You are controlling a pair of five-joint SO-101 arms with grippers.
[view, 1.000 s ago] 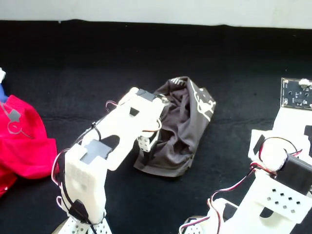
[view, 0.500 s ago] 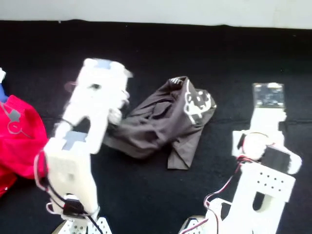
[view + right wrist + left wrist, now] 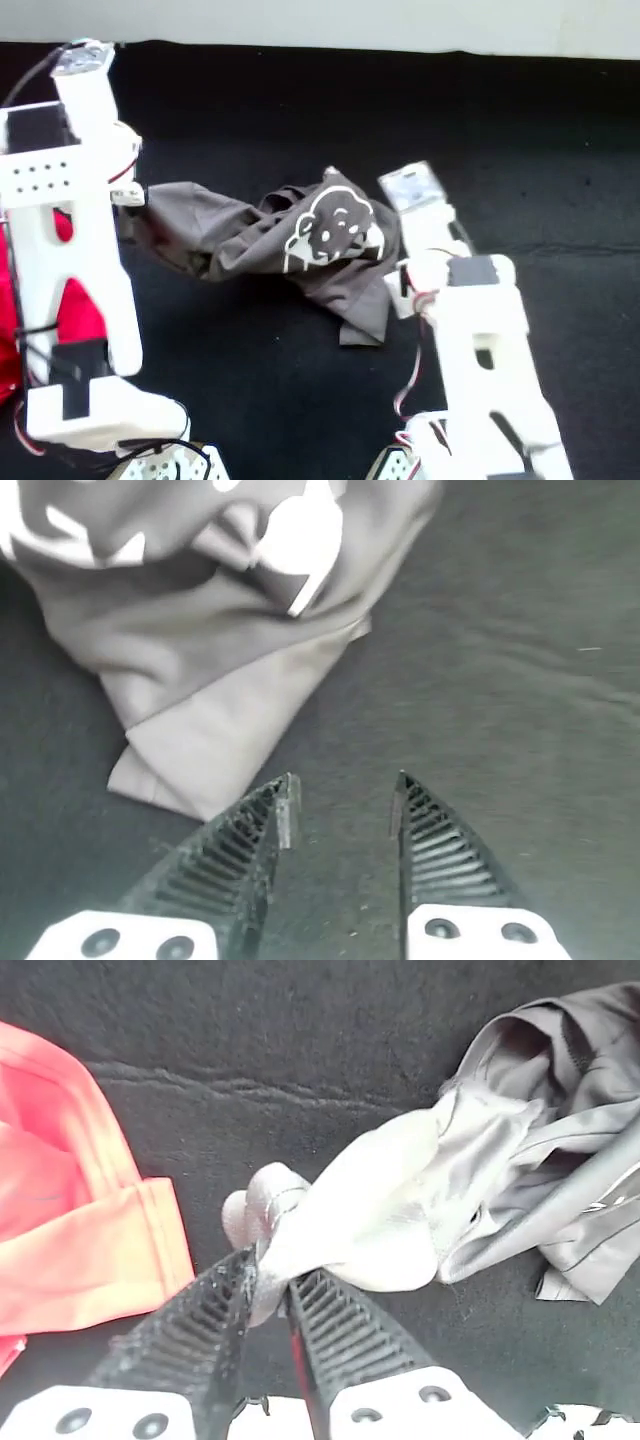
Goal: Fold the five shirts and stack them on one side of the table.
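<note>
1. Left wrist view: the left gripper [image 3: 268,1268] is clenched on a bunched fold of the grey shirt [image 3: 400,1215]. The cloth is pinched between its ridged black fingers [image 3: 200,1310], and a small knot of fabric pokes out past the tips.
2. From that pinch the shirt stretches off to its crumpled bulk, which lies on the black table cover [image 3: 300,1020].
3. A red shirt [image 3: 70,1240] lies near the same claw, apart from the grey one.
4. Right wrist view: the right gripper [image 3: 345,790] is released, its jaws well apart with nothing between them. It hangs over bare black cover just beside a folded hem corner of the grey shirt, not touching it as far as I can tell.
5. High view: the grey shirt sits mid-table between the two arms. One end is drawn out to the left arm and the other end lies by the right arm. The red shirt is at the table's left edge, partly behind the left arm.
6. A white print [image 3: 335,230] faces up on the grey shirt. It looks like an outlined cartoon face.
</note>
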